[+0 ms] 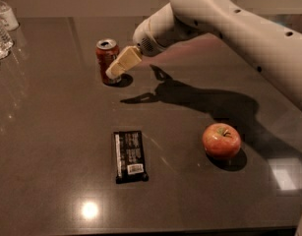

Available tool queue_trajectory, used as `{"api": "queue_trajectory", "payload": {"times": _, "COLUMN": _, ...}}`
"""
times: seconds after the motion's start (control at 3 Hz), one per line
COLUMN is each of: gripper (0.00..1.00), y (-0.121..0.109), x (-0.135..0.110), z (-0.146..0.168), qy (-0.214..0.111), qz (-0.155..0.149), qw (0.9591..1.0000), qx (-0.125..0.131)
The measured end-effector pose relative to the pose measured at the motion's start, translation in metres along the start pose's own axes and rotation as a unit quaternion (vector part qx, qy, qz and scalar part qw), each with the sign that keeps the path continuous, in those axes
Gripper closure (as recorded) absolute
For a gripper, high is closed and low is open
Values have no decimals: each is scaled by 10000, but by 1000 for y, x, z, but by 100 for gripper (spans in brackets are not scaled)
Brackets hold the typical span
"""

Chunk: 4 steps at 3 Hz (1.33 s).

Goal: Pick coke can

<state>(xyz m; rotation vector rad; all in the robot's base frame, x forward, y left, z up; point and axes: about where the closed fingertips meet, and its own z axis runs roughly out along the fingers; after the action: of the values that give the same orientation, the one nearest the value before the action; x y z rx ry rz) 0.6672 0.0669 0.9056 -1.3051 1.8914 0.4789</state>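
The coke can (105,58), red with a silver top, stands upright on the dark table (52,132) at the upper left of centre. My gripper (116,69) reaches in from the upper right on a white arm. Its tan fingers (124,61) overlap the can's right side in this view. I cannot tell whether they touch the can or stay just in front of it.
A red apple (221,140) sits to the right of centre. A black snack bar (129,155) lies in the middle front. Clear water bottles (1,28) stand at the far left edge. The arm's shadow falls across the table right of the can.
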Motion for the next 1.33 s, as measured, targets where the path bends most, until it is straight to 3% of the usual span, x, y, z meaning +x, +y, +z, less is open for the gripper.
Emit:
{"api": "queue_trajectory", "payload": {"times": 0.67, "gripper": 0, "y": 16, "x": -21, "z": 40, "qy": -263, "qz": 102, "qw": 9994, "qx": -176}}
{"api": "queue_trajectory", "payload": {"times": 1.33, "gripper": 40, "y": 26, "x": -30, "z": 53, "qy": -326, "qz": 144, "qw": 9990, "qx": -279}}
